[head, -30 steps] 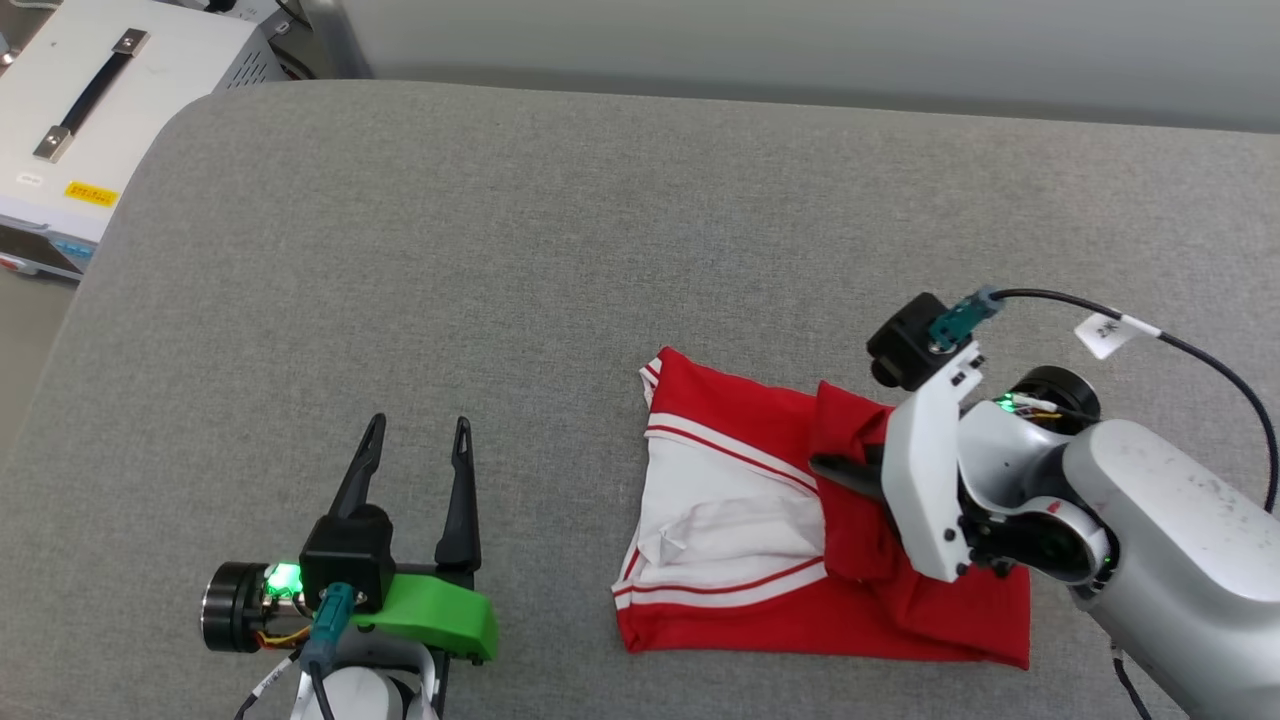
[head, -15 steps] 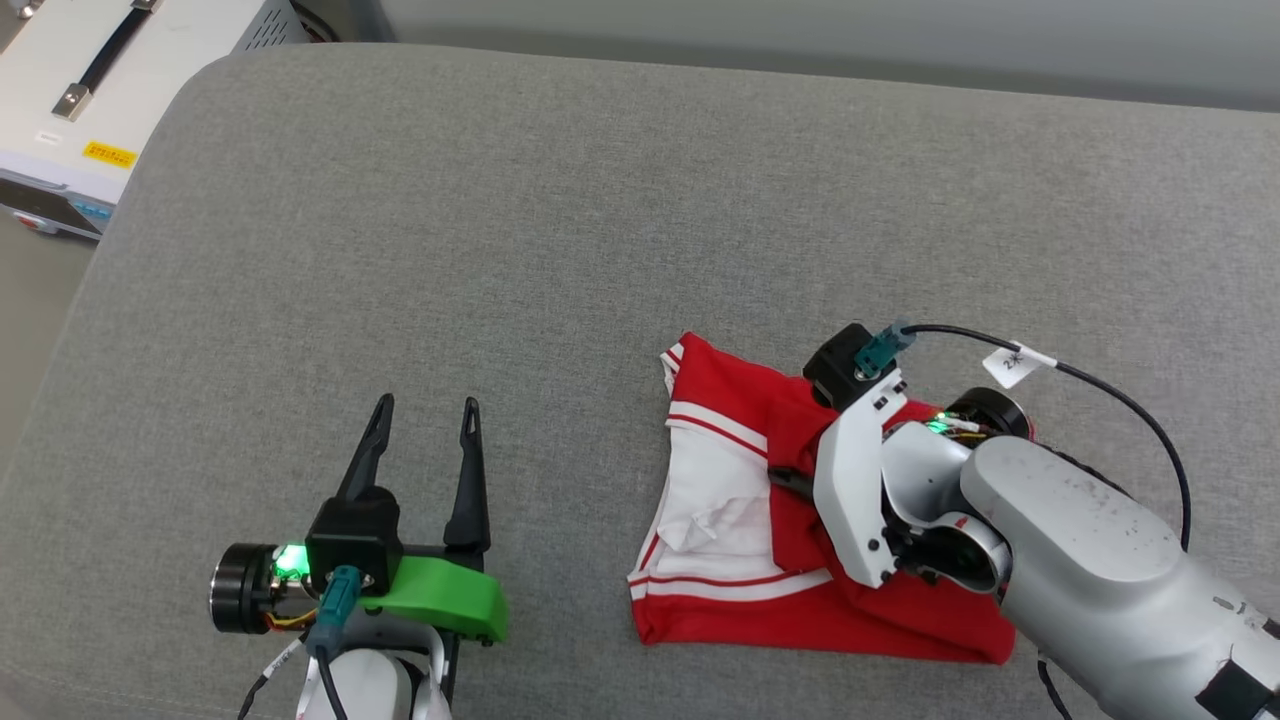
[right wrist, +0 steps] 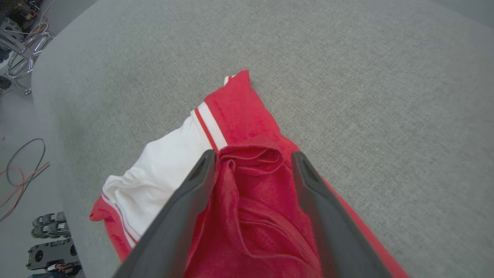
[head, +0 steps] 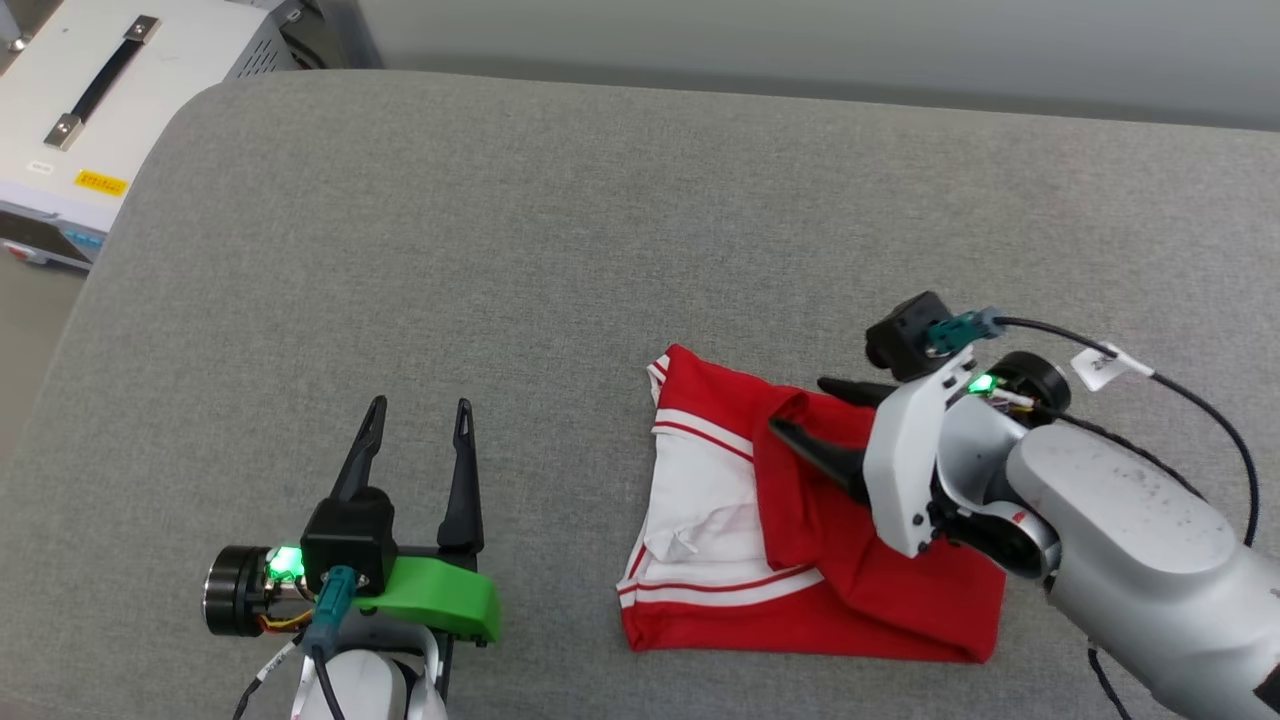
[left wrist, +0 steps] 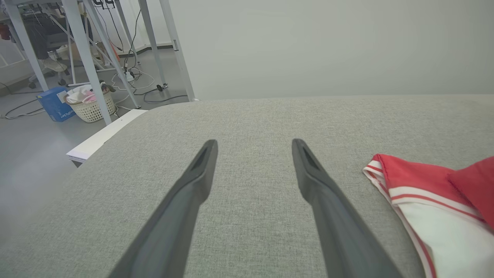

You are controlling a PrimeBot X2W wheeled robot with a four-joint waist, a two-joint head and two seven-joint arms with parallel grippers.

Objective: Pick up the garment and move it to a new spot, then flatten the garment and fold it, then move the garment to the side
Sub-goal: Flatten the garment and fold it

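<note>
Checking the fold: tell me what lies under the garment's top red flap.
The white sleeve panel with striped trim runs under the red flap of the garment. How far it extends beneath is covered.

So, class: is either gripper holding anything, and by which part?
Nothing is held. The right gripper is open astride the garment's red fold; the left gripper is open, apart from it.

Grey fabric-covered tabletop (head: 560,230): far half and centre give free passage. Near right is blocked by folded red-and-white jersey garment (head: 700,500), with right gripper (head: 800,405) spread low over it. Left gripper (head: 420,408) occupies near left.
</note>
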